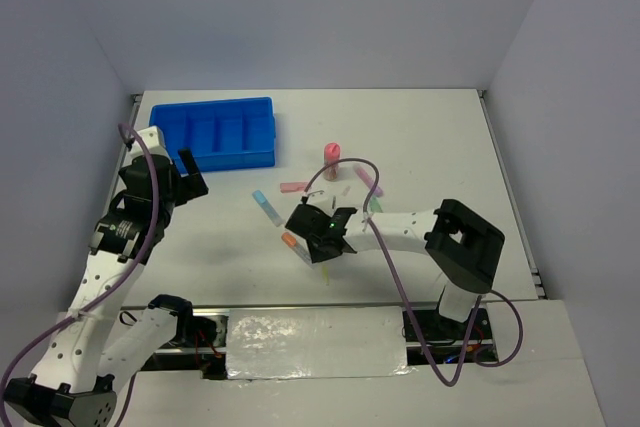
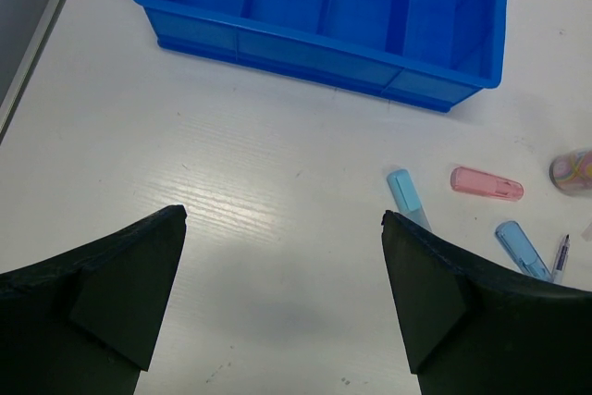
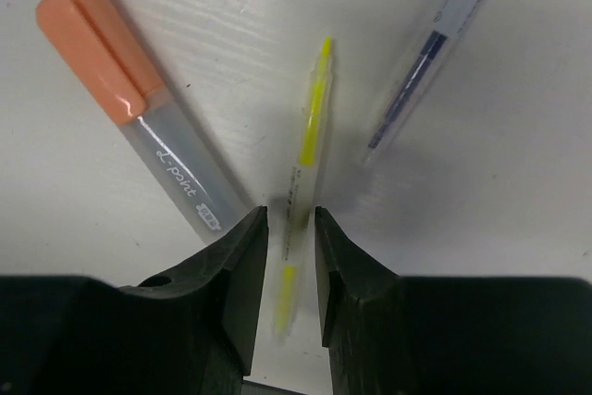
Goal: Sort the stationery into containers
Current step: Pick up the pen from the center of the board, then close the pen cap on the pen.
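We're watching the right pincer [image 3: 291, 215] straddling the yellow pen [image 3: 313, 117], which is lying flat on the surface [image 3: 518, 182]. Its long axis is running straight out between the fingers, tip pointing away. The jaws are nearly together, but we're not seeing whether they're pinching. The left pincer [image 2: 282, 219] is hanging wide apart, nearer the blue tray [image 2: 314, 51].

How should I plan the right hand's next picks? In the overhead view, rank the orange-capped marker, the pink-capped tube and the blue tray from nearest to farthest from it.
1. Orange-capped marker, right beside the right hand, to its left.
2. Pink-capped tube, farther back on the table.
3. Blue tray, at the back left.
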`<state>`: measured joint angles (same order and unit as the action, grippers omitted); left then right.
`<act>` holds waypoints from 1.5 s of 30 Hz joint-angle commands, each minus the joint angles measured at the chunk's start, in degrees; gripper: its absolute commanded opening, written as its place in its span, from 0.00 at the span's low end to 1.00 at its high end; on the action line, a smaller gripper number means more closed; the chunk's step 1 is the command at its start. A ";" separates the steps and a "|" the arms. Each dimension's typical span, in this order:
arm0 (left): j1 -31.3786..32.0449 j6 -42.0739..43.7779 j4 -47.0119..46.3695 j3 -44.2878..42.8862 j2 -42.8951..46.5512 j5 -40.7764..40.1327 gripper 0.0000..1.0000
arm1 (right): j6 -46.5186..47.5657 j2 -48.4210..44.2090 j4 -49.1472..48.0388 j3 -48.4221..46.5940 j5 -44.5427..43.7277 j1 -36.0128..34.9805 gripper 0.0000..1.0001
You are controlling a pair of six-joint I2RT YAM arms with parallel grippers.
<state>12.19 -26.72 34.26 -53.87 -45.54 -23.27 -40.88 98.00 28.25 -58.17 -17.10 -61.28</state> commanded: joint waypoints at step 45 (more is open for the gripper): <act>41.17 13.88 -10.27 -47.29 -71.17 6.31 0.87 | 9.94 -64.95 22.99 6.23 0.14 32.18 0.00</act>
<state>54.22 -16.97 25.04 -97.06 -116.01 -15.51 -32.29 32.82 49.80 -52.49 -17.02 -29.36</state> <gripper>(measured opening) 0.871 0.097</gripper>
